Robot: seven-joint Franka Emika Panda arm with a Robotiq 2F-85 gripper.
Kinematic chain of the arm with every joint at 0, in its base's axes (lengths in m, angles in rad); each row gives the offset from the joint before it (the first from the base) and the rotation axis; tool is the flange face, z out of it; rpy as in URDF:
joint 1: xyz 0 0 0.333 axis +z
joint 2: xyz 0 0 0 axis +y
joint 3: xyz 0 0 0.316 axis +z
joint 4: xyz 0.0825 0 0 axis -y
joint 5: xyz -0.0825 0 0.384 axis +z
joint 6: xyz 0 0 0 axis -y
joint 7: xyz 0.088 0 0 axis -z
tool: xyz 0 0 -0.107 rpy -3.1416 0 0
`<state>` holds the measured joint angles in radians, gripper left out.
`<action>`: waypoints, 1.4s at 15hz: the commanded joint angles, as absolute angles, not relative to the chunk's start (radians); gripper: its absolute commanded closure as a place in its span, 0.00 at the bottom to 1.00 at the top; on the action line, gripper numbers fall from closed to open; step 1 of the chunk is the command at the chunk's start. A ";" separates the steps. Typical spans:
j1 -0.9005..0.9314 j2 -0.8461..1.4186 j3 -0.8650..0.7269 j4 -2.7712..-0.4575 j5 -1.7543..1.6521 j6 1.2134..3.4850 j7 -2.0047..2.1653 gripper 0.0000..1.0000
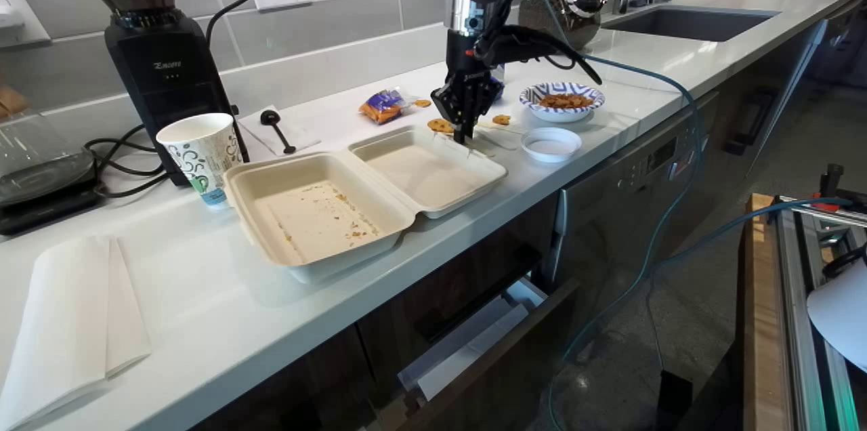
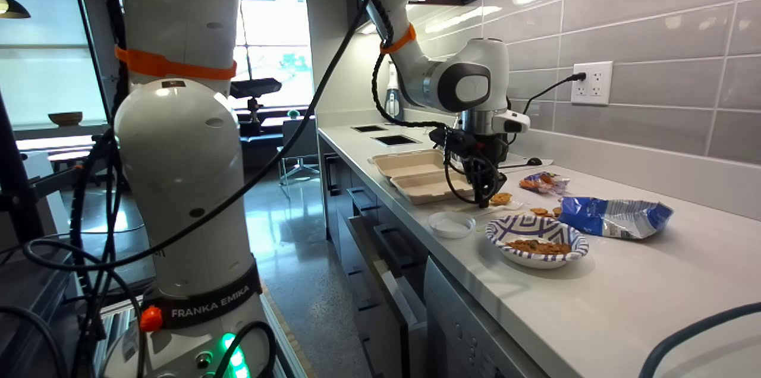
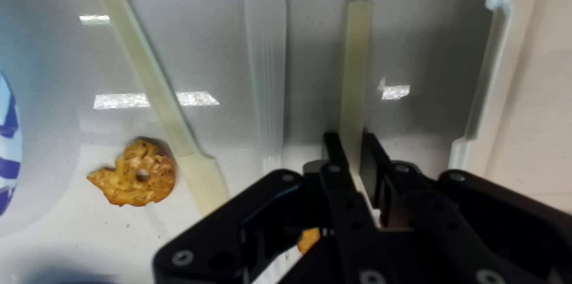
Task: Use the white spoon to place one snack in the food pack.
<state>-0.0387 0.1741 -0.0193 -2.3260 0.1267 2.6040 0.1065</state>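
Note:
The cream-beige food pack (image 1: 423,173) lies open on the counter, with crumbs in one half. Its edge shows in the wrist view (image 3: 532,96). Small orange-brown snack bits (image 1: 565,101) lie in a patterned blue-rimmed bowl. My gripper (image 1: 462,136) points down at the counter beside the pack. In the wrist view its fingers (image 3: 351,145) are close together, shut on a pale yellowish utensil handle (image 3: 356,52). That utensil's head is hidden, so I cannot tell if it is the white spoon. A clear whitish utensil (image 3: 267,52) lies beside it, its head also hidden.
A pale knife-like utensil (image 3: 154,81) and an orange cracker (image 3: 139,174) lie on the counter. A small white dish (image 1: 551,145) and a blue bag (image 2: 615,217) are nearby. A paper cup (image 1: 201,153) and a black scoop (image 1: 272,120) are beyond the pack. A drawer (image 1: 484,356) stands open below.

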 commanded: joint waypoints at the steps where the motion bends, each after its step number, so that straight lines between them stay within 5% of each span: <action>1: -0.028 0.168 -0.030 -2.324 0.101 2.568 0.136 0.88; 4: -0.027 0.168 -0.033 -2.322 0.093 2.561 0.143 0.96; 21: -0.033 0.151 -0.037 -2.297 0.037 2.469 0.119 0.96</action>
<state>-0.0385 0.1688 -0.0292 -2.3025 0.0546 2.5224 0.1184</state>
